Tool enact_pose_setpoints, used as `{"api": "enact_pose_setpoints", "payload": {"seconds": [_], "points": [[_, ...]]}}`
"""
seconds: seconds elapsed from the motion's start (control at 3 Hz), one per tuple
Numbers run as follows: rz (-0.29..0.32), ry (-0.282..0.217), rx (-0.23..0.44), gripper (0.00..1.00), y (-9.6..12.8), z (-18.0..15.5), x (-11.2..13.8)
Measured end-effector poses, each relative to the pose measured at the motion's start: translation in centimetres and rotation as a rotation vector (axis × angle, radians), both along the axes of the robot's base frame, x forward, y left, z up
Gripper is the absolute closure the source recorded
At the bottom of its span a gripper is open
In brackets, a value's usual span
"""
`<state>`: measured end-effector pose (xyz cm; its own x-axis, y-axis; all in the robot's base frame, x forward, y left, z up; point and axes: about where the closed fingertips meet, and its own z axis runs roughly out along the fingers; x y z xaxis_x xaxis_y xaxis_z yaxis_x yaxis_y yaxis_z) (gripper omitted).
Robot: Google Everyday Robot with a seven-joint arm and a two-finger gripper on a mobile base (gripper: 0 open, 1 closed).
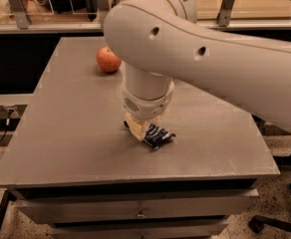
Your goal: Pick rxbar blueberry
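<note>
The rxbar blueberry [158,136], a dark navy wrapper with white lettering, lies low at the middle front of the grey table [61,133]. My gripper [141,128] comes straight down on it from the large white arm. Its cream fingers [135,127] are closed around the bar's middle. The bar's right end sticks out to the right, and a small dark tip shows at the left. I cannot tell whether the bar touches the table top.
A red apple [108,60] sits at the back of the table, left of the arm. A railing with metal posts [16,6] runs behind the table. Drawers are under the front edge. A chair base [280,223] stands on the floor at the right.
</note>
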<state>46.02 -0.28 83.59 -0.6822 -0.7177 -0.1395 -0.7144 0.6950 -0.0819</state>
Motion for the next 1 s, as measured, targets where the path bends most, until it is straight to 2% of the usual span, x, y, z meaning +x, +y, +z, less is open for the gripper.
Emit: {"api": "enact_pose_setpoints", "payload": {"seconds": [0.33,0.67,1.0], "points": [[0.015,-0.012,0.046,1.0,-0.8,1.8,0.9],[0.039,-0.045,0.086,1.0,-1.7,4.8,2.1],[0.047,-0.057,0.094,1.0,-1.6,5.5,2.3]]}}
